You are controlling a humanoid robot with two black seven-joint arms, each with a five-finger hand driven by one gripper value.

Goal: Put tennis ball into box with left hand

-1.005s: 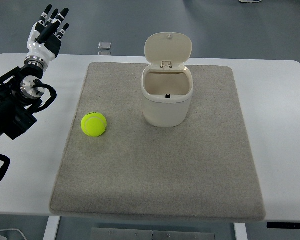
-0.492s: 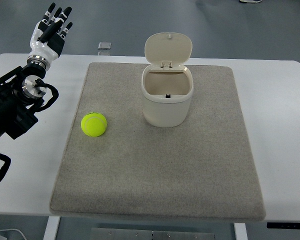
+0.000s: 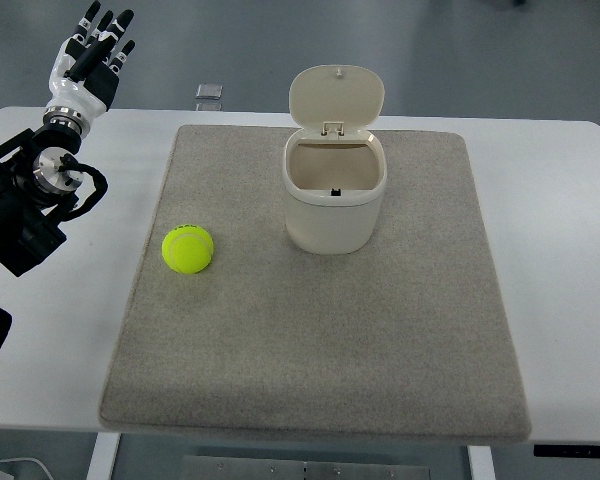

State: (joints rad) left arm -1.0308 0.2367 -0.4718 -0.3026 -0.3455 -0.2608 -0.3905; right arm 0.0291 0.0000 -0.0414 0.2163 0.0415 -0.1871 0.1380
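The left hand (image 3: 85, 65) is raised past the far left corner of the table (image 3: 555, 190), palm turned up the picture, and its fingers (image 3: 102, 30) are stretched out and slightly apart, holding nothing. Its black arm runs back from the wrist to the left edge of the view.

The ball (image 3: 188, 249) lies well below and to the right of the fingers, on the left part of the grey mat (image 3: 320, 350), close to the mat's left edge. It is apart from the hand and from everything else.

The box (image 3: 335, 195) stands farther right of the fingers, beyond the ball, on the far middle of the mat. Its lid (image 3: 336, 96) is hinged up and leans back, leaving the inside open to view. The ball and the box are well apart.

A small grey object (image 3: 209, 92) sits just beyond the table's far edge, to the right of the fingers; what it is cannot be told.
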